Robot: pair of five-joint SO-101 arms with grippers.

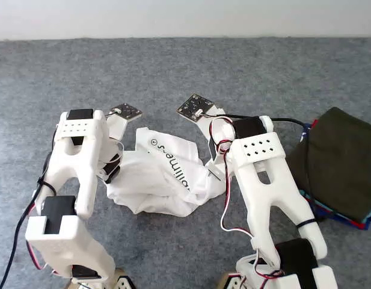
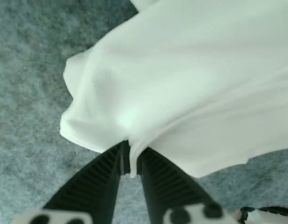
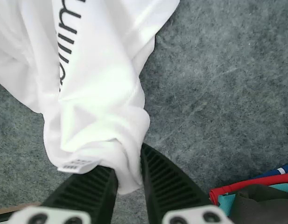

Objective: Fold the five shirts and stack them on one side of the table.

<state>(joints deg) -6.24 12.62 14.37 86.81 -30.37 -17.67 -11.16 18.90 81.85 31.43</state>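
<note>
A crumpled white shirt with black lettering hangs bunched between the two arms over the grey carpeted table. My left gripper is shut on a fold of the white shirt at its left edge. On the opposite side, my right gripper is shut on a bunched end of the white shirt, near a small sewn label. In the high view the left gripper and right gripper sit at the shirt's two sides.
A stack of folded shirts, dark olive on top with blue and red beneath, lies at the table's right side; its edge lies close to the right gripper. The grey carpet stretches to the far white wall.
</note>
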